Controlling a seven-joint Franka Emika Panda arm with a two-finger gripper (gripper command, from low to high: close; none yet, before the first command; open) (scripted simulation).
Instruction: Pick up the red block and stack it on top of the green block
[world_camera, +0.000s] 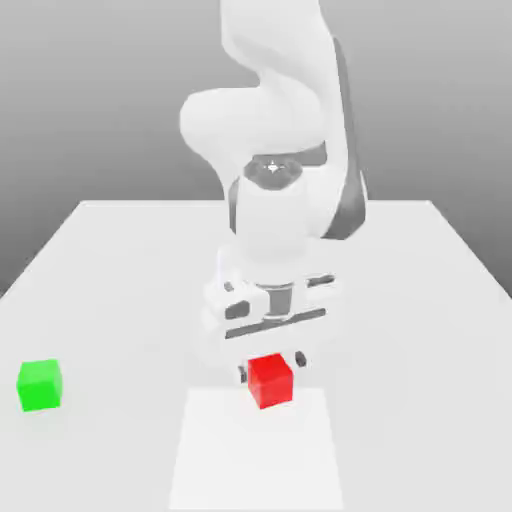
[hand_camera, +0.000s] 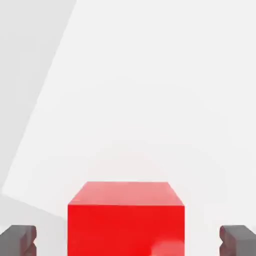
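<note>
The tool gapes wide astride the matte, sharp-edged red cube, gripping nothing.

Green block left of red block — seemingly on table.

— Place, type?
— Simulated robot workspace, rendered; no household room.
— Evidence?
— Items: one white robot arm; one pale table; one plain grey backdrop; one white rectangular patch on table.
</note>
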